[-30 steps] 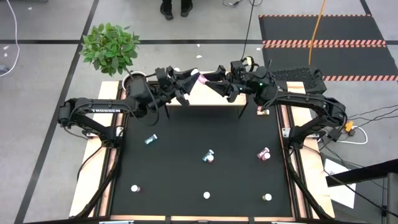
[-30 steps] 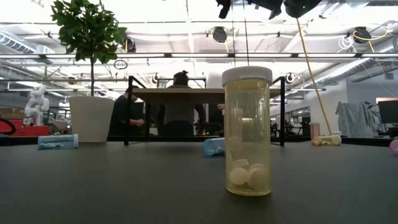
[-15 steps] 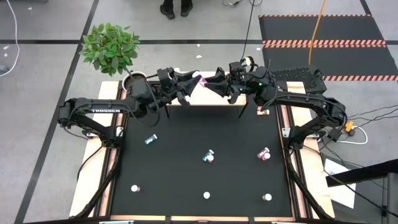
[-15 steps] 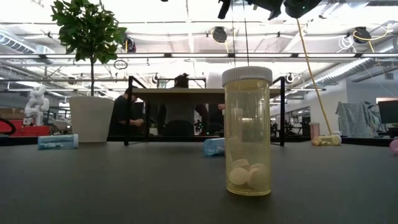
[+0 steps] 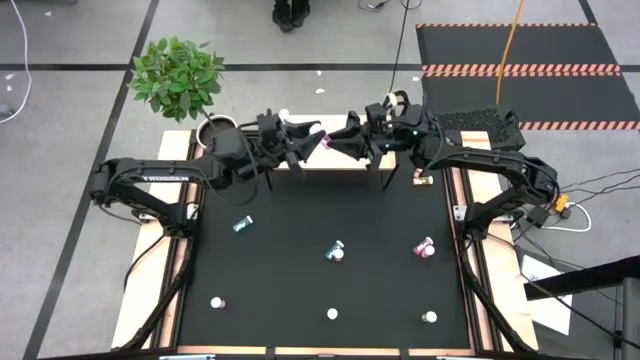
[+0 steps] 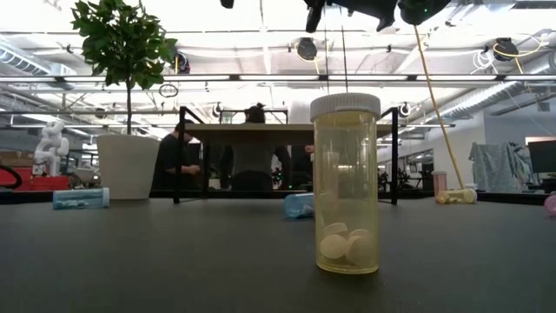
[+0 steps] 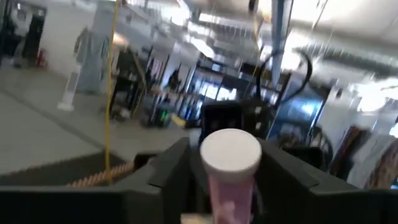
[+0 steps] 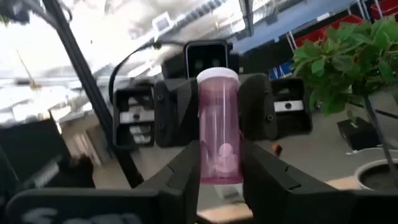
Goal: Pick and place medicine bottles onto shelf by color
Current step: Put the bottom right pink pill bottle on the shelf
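Observation:
A pink medicine bottle (image 5: 322, 138) with a white cap stands upright in the air above the light wood shelf (image 5: 345, 162) at the table's far edge. My left gripper (image 5: 306, 140) reaches it from the left and my right gripper (image 5: 340, 140) from the right, and both are shut on it. The right wrist view shows the bottle (image 8: 219, 127) with the left gripper behind it. In the left wrist view its cap (image 7: 230, 152) fills the middle. Other bottles lie or stand on the black table: teal (image 5: 243, 224), teal and pink (image 5: 337, 251), pink (image 5: 425, 247). My left gripper pinches the pink bottle's body just under the cap (image 8: 219, 99) between its two fingers (image 8: 174, 115), coming in level from the table's left. The bottle is upright and lifted clear. My right gripper pinches the bottle's lower body (image 8: 219, 171) between its two fingers (image 8: 186, 171), coming in level from the table's right, below the left gripper's hold.
A potted plant (image 5: 180, 75) in a white pot stands at the far left corner beside the shelf. Three small bottles stand along the near edge (image 5: 216, 301), (image 5: 333, 314), (image 5: 429, 317). The yellow bottle (image 6: 346, 183) stands close to the low camera. People sit beyond the table.
The two grippers have stayed close together over the shelf. The left one moved a little toward the table's right with the pink bottle, and the right one shifted slightly toward the near side, its fingers already at the bottle.

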